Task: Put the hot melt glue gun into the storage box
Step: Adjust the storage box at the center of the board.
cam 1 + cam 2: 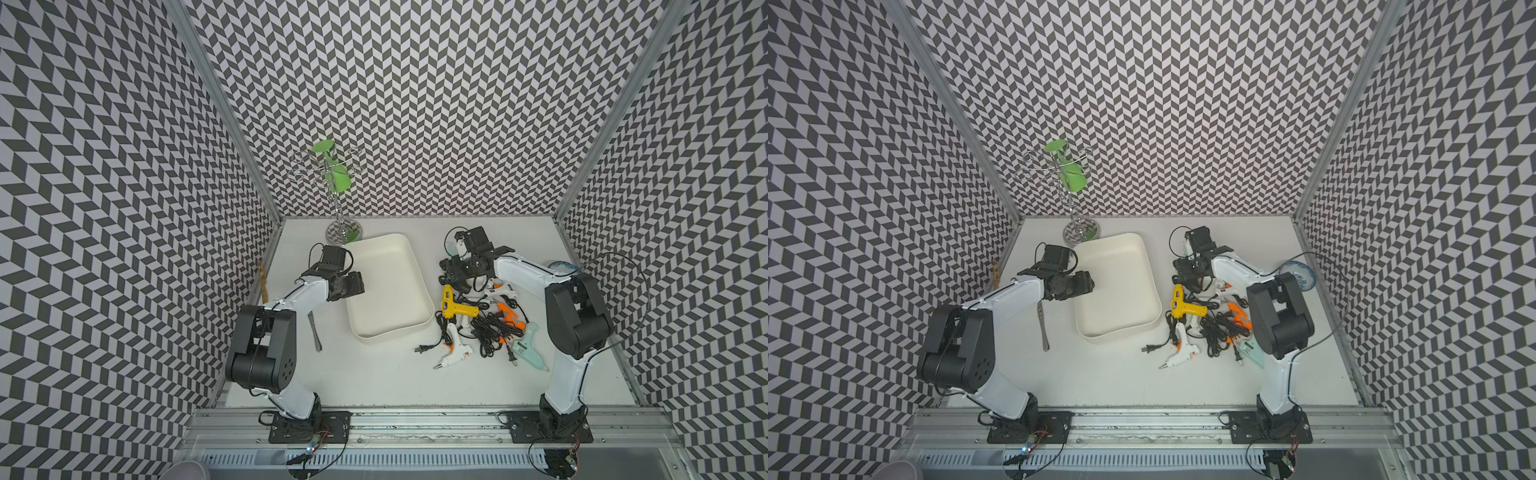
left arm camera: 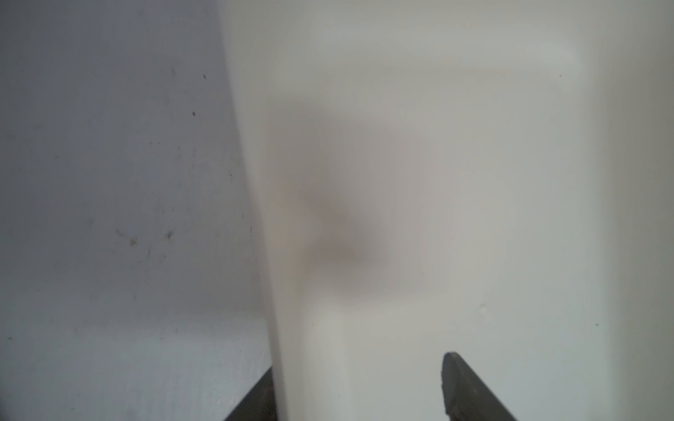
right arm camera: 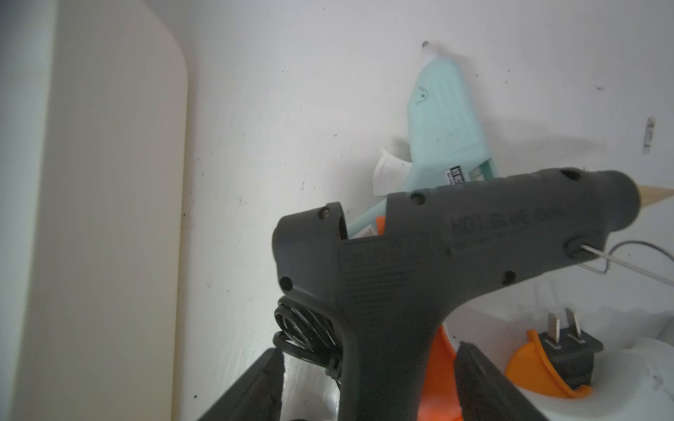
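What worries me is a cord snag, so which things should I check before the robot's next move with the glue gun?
1. Black glue gun handle between right tool jaws: ok.
2. Jaws tight on it: not ok, gaps show.
3. Cord coil clear of jaws: not ok, it sits beside the handle.
4. Storage box has room: ok.
5. Left tool astride box wall: ok.

Raised lettering along the barrel of the dark grey glue gun (image 3: pixel 456 255) begins "HOT" — the rest is blurred, as is the finer line beneath. The small black label (image 3: pixel 457 175) on the mint glue gun (image 3: pixel 443 120) — unreadable.
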